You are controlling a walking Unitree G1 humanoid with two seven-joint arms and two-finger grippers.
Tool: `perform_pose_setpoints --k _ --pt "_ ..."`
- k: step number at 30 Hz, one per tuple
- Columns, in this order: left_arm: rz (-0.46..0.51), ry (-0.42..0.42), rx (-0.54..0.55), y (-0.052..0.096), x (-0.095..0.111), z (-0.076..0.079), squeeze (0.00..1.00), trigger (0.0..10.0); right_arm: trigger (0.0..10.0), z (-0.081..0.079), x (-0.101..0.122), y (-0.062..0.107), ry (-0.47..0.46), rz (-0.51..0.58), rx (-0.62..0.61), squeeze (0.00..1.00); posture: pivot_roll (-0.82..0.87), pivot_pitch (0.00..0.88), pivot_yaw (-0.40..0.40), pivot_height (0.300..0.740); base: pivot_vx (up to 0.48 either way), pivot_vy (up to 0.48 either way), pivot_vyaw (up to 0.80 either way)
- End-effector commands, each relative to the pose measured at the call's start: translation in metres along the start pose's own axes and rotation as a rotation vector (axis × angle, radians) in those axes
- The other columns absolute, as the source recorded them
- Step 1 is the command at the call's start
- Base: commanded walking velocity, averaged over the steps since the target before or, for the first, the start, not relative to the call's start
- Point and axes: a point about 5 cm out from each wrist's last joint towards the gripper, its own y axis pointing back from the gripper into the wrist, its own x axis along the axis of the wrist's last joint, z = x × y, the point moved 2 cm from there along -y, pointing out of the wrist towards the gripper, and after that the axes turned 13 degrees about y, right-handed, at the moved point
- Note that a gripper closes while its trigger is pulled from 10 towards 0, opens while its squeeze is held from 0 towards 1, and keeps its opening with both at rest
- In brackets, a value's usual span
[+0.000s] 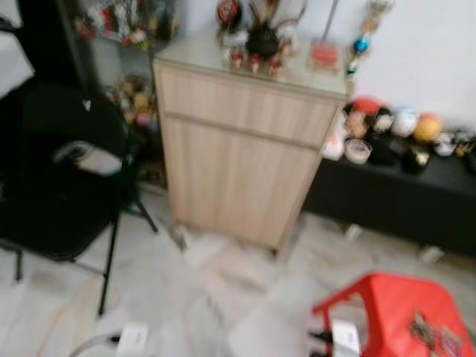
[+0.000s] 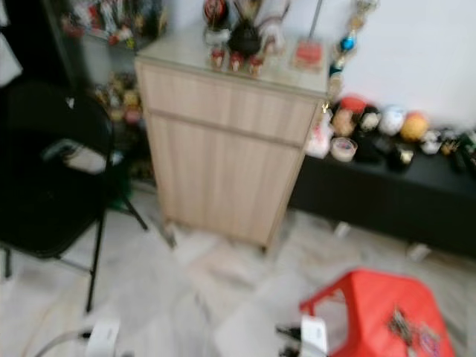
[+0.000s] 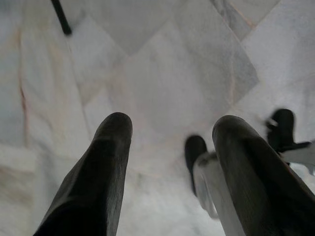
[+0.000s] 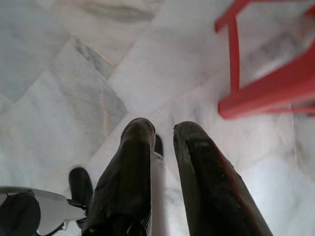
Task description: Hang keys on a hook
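The keys [image 1: 433, 332] lie loose on the red stool [image 1: 387, 297], likely light, jangly and slippery, best pinched at the ring, while the left gripper [image 3: 170, 147] hangs spread and the right gripper [image 4: 162, 147] nearly closed, both empty.

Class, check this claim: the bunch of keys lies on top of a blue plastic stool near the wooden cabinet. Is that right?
Not quite. The stool is red, not blue, as the left eye view shows. The keys do lie on top of it, near the wooden cabinet.
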Motion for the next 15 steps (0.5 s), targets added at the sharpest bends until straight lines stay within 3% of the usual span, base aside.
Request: perform_pose_setpoints --k 1,7,13,15 --pt "0.005 -0.017 -0.028 -0.0013 0.0037 0.0117 0.00 10.0 10.0 0.0113 0.0008 0.0017 -0.006 0.003 -0.030 0.00 0.08 0.000 -0.080 0.740 0.000 0.000 -0.71" --pt "0.009 -0.022 -0.028 -0.0014 0.0052 0.0107 0.00 10.0 10.0 0.0109 0.0009 0.0016 -0.013 0.007 -0.034 0.00 0.08 0.000 -0.076 0.740 0.000 0.000 -0.71" --pt "0.008 -0.015 -0.028 -0.0007 0.0017 0.0107 0.00 10.0 10.0 0.0130 -0.0004 0.0024 -0.006 0.016 -0.042 0.00 0.08 0.000 -0.082 0.740 0.000 0.000 0.00" --pt "0.008 -0.019 -0.029 -0.0005 0.0002 0.0114 0.00 10.0 10.0 0.0152 -0.0025 0.0030 -0.023 0.011 -0.061 0.00 0.08 0.000 -0.084 0.740 0.000 -0.306 0.00"
